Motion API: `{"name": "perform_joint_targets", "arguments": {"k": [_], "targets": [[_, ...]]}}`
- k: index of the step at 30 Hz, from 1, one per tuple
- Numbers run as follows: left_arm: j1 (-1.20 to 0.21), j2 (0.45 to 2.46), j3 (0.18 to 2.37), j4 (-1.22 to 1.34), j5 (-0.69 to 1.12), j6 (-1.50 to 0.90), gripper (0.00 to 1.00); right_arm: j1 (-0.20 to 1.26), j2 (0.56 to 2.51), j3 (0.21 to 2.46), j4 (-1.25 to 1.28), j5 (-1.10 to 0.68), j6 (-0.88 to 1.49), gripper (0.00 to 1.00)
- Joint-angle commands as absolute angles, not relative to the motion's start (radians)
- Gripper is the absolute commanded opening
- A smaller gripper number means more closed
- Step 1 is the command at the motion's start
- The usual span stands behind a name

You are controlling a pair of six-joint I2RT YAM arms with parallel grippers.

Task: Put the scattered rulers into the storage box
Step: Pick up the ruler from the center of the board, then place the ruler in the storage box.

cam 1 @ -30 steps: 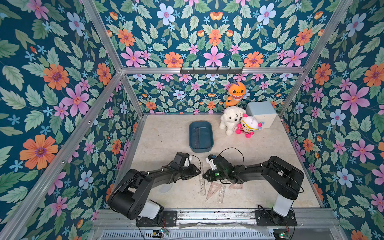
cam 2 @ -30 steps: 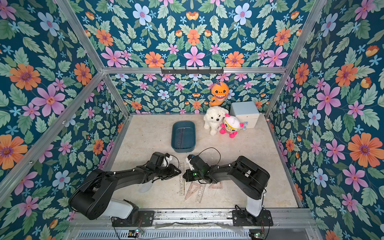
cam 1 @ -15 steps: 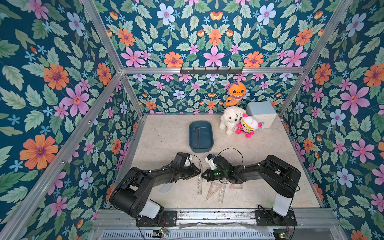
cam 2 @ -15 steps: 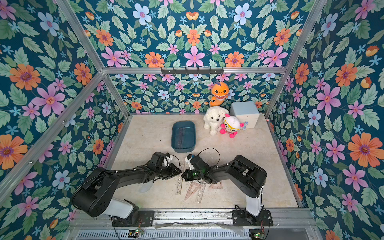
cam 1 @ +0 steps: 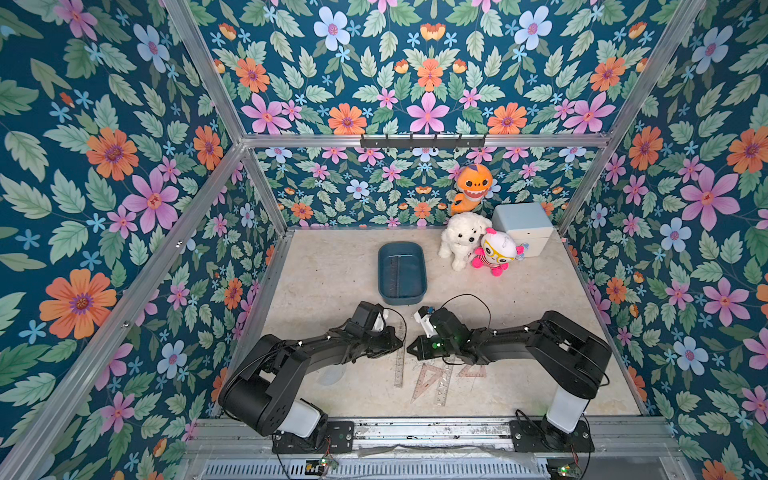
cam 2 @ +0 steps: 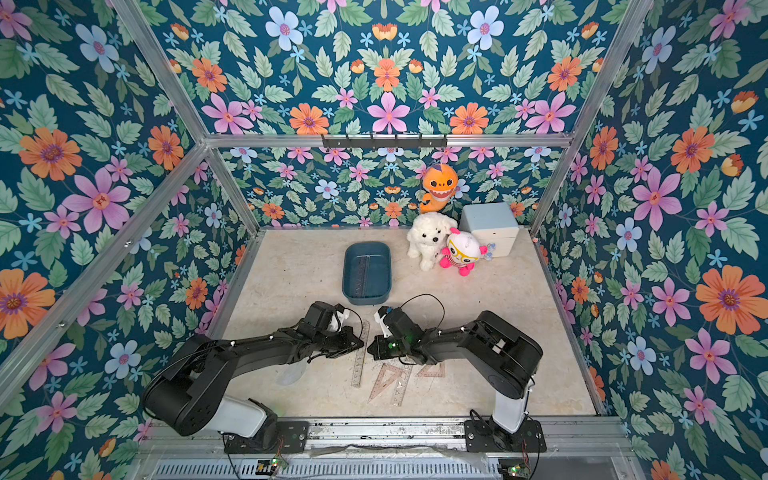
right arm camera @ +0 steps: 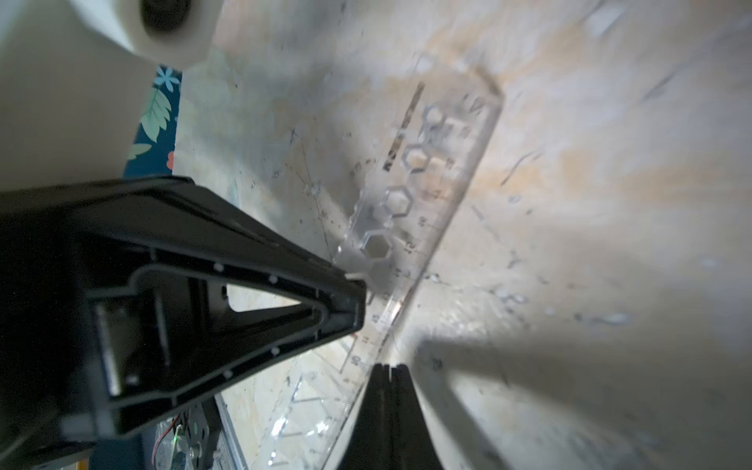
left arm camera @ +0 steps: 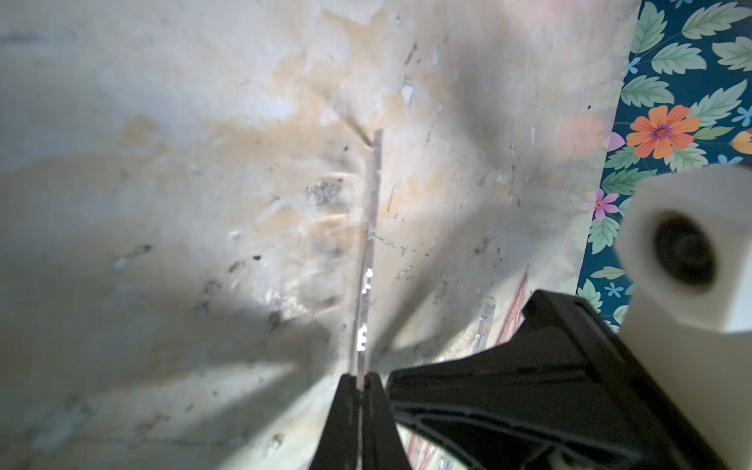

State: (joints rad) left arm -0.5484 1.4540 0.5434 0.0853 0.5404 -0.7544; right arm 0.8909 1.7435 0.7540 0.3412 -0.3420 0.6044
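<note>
Lab test cell, floral-papered walls

Both top views look down from high, sharing everything; wrist views skim the tabletop

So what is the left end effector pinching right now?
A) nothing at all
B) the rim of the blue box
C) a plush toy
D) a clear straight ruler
D: in the left wrist view the left end effector is shut on the thin edge of the ruler, which runs out from between its tips over the tabletop.
</note>
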Motion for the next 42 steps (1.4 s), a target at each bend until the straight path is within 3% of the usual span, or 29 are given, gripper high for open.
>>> {"name": "perform_joint_targets", "arguments": {"k": [1, 4, 12, 17, 22, 35, 37, 42], "targets": [[-0.537, 1.428, 0.608, -0.012, 0.567, -0.662, 0.0, 0.838, 1.668, 0.777, 0.24, -0.37, 0.548, 0.0], [-0.512, 1.418, 0.682, -0.05, 0.668, -0.607, 0.0, 0.757, 1.588, 0.804, 0.166, -0.453, 0.498, 0.0], [-0.432, 1.438, 0.797, -0.068, 0.962, -0.528, 0.0, 0.507, 1.519, 0.828, 0.229, -0.776, 0.521, 0.21], [-0.416, 1.438, 0.786, 0.01, 1.054, -0.558, 0.0, 0.474, 1.587, 0.862, 0.376, -0.888, 0.62, 0.43], [-0.416, 1.423, 0.773, 0.053, 1.1, -0.576, 0.0, 0.476, 1.649, 0.878, 0.561, -0.964, 0.747, 0.52], [-0.416, 1.425, 0.75, 0.128, 1.129, -0.625, 0.0, 0.515, 1.733, 0.868, 0.754, -1.018, 0.87, 0.47], [-0.416, 1.428, 0.749, 0.133, 1.129, -0.629, 0.0, 0.518, 1.736, 0.864, 0.78, -1.026, 0.889, 0.43], [-0.415, 1.435, 0.749, 0.133, 1.123, -0.632, 0.0, 0.518, 1.734, 0.849, 0.829, -1.034, 0.917, 0.24]]}}
